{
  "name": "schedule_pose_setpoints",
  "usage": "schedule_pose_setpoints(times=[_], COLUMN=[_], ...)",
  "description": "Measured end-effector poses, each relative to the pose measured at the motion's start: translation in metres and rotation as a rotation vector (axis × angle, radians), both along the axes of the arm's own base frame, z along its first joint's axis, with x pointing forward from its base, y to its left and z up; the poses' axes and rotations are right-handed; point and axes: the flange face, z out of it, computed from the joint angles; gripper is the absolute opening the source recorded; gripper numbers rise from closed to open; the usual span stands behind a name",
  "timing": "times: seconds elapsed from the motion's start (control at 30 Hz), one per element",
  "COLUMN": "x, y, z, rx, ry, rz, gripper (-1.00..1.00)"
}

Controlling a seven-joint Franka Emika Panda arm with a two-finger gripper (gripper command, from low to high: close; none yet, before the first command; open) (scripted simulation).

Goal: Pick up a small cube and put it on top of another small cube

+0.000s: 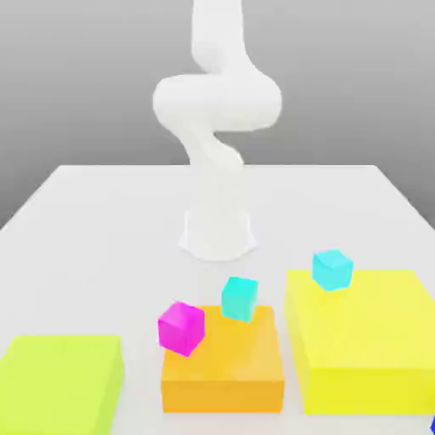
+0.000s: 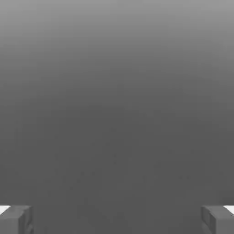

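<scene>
A: What is cut off or hard to see?

B: At the lower corner on the exterior view's right, past the near corner of the yellow block [image 1: 361, 340], there is a tiny sliver of dark blue [image 1: 432, 423]. That is the small cube; the frame edge cuts away almost all of it, so I cannot tell how it lies. The lime block [image 1: 58, 382] is cut by the lower edge too. The top of the arm [image 1: 217, 102] leaves the frame.

A: And the gripper [image 2: 117, 219]?

B: In the hand view the two fingers [image 2: 16, 219] stand far apart, one at each side, with nothing between them. Behind them is plain grey.

A: Take the orange block [image 1: 223, 361] as landmark. What is around it?

B: A magenta cube [image 1: 181, 327] sits at its far corner on the exterior view's left and overhangs the edge. A cyan cube [image 1: 240, 297] sits at its far edge, tilted. The yellow block is just beside it on the exterior view's right, with a narrow gap; a second cyan cube [image 1: 331, 269] rests on the far edge of that block. The lime block is to the exterior view's left, with a wider gap.

A: Where is open room?

B: Behind the orange block the white table [image 1: 93, 238] lies bare on both sides of the arm's base [image 1: 218, 234].
</scene>
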Motion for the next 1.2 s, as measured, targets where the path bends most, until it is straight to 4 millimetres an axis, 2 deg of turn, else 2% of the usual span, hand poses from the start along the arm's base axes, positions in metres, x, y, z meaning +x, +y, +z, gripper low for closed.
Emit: schedule_pose_setpoints(times=[0.13, 0.3, 0.43, 0.57, 0.73, 0.87, 1.0, 1.13, 1.2], x=[0.048, 0.097, 0.127, 0.147, 0.159, 0.16, 0.15, 0.131, 0.128], y=[0.032, 0.074, 0.109, 0.147, 0.193, 0.226, 0.261, 0.295, 0.302], z=[-0.043, -0.104, -0.159, -0.219, -0.296, -0.359, -0.421, -0.48, -0.512], rx=[-0.027, -0.056, -0.072, -0.083, -0.087, -0.079, -0.064, -0.042, -0.036], ry=[0.095, 0.204, 0.288, 0.37, 0.472, 0.554, 0.636, 0.72, 0.736], rz=[-0.001, 0.008, 0.022, 0.045, 0.075, 0.092, 0.115, 0.135, 0.138], gripper=[0.0, 0.0, 0.0, 0.0, 0.0, 0.0, 0.0, 0.0, 0.0])
